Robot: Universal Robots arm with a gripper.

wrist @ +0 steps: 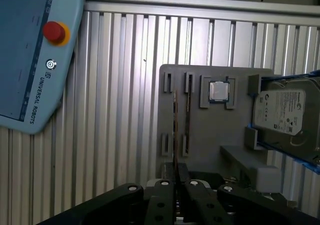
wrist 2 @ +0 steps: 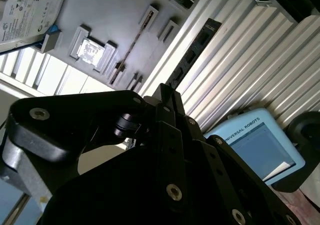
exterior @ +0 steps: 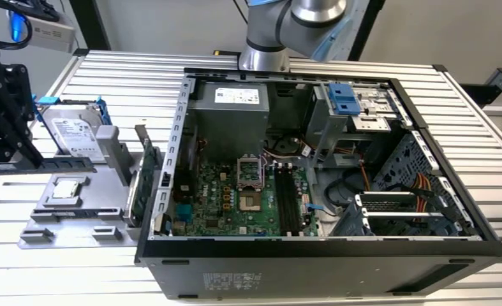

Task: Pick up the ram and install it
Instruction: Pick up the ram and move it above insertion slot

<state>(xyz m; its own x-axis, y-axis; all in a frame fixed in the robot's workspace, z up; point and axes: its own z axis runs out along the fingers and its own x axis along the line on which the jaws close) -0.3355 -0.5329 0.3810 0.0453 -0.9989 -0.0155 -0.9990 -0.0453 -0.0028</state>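
My hand (wrist: 176, 177) is closed narrow on the ram (wrist: 174, 120), held just over the grey fixture (exterior: 80, 217) at the exterior view's left; I judge the stick may twist in my grip, or clip the green card (exterior: 146, 172) or case wall (exterior: 179, 146) short of the memory slots (exterior: 286, 201).

Exterior high; wrist views sharing tray (wrist: 215, 135)

Black tool (wrist: 179, 169), fingers (wrist 2: 167, 105) pressed together, pointing downward, carried by silver-and-blue arm (exterior: 298, 19)

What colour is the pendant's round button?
Red: the round button on the pale blue handheld pendant, best in the first wrist view.
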